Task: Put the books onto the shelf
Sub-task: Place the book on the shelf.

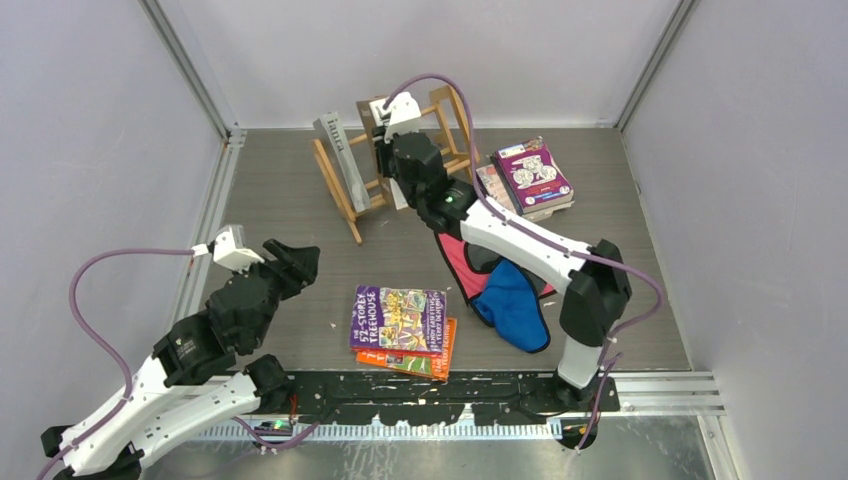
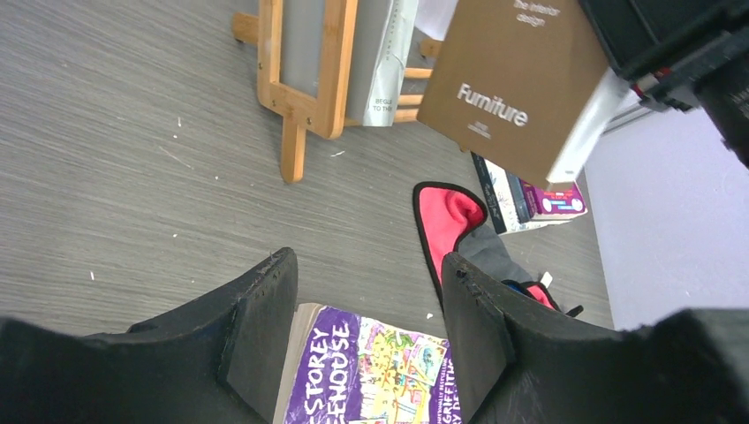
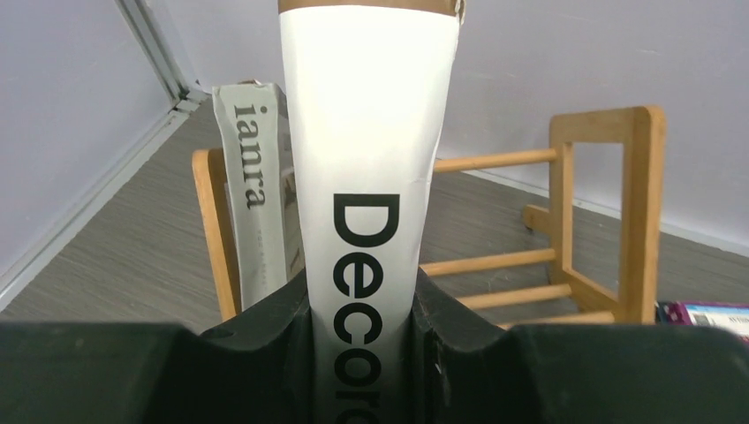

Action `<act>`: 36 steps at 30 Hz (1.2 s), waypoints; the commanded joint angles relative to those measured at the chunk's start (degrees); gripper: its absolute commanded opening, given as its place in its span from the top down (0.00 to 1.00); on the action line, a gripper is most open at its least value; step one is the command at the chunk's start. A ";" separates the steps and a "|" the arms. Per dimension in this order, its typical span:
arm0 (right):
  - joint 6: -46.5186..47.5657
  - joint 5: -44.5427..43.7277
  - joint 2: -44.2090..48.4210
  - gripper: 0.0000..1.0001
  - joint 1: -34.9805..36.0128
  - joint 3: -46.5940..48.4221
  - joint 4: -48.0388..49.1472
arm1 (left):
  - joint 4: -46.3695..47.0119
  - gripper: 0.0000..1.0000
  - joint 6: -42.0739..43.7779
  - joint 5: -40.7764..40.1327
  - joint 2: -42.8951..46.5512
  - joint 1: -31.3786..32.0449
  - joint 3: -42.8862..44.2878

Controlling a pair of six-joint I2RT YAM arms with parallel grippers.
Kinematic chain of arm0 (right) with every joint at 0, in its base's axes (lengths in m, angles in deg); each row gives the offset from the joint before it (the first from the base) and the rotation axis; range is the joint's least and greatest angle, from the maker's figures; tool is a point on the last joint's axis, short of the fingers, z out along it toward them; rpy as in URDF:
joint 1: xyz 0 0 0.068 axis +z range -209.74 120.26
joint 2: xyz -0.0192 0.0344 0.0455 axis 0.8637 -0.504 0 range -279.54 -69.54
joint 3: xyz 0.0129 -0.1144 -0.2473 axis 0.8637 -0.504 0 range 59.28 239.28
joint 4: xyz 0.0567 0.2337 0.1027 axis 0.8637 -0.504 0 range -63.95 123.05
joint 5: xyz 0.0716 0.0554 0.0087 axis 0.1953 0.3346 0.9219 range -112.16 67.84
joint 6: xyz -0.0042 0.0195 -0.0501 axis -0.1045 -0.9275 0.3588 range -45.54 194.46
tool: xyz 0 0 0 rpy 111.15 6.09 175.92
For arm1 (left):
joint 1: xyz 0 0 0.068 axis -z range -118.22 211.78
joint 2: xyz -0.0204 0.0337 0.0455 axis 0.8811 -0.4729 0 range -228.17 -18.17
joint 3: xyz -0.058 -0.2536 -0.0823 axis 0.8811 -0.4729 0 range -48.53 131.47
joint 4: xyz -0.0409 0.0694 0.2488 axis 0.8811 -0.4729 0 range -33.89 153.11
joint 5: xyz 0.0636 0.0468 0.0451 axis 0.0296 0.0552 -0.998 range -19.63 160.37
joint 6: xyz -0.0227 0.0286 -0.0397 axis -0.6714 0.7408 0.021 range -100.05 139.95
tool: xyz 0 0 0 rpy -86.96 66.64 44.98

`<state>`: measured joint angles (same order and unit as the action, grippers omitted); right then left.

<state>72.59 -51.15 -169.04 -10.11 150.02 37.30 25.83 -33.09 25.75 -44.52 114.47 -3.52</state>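
Note:
My right gripper is shut on the white spine of the "Decorate" book, holding it upright above the light-wood shelf. Its brown cover shows in the left wrist view. A grey book stands in the shelf at its left end, just left of the held book. A purple paperback lies on an orange one near the front. My left gripper hovers open above and left of the purple paperback, holding nothing. A stack of books lies right of the shelf.
A red cloth and a blue cloth lie under the right arm, right of the purple paperback. Grey walls close in the table on three sides, and the shelf stands close to the back wall.

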 commanded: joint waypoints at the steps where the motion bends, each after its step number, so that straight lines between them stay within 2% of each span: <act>1: 0.54 4.61 -4.66 0.70 -1.72 8.02 3.12 | -0.47 0.39 1.72 -1.81 -0.37 -0.30 2.76; 8: 0.20 8.05 -13.39 0.71 -3.55 16.09 3.23 | -0.37 0.38 3.09 -2.13 0.25 -0.30 3.23; 19: -1.41 11.60 -21.58 0.71 -5.29 23.27 1.86 | 0.33 0.38 3.55 -1.64 -0.01 -0.31 2.80; 36: -2.08 11.96 -25.28 0.70 -4.19 26.48 0.87 | -0.46 0.38 2.62 -0.55 2.20 -0.29 1.46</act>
<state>70.78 -39.37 -194.63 -14.92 172.88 34.75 25.00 -30.55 25.45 -43.77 114.47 -2.58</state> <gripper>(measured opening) 0.367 0.622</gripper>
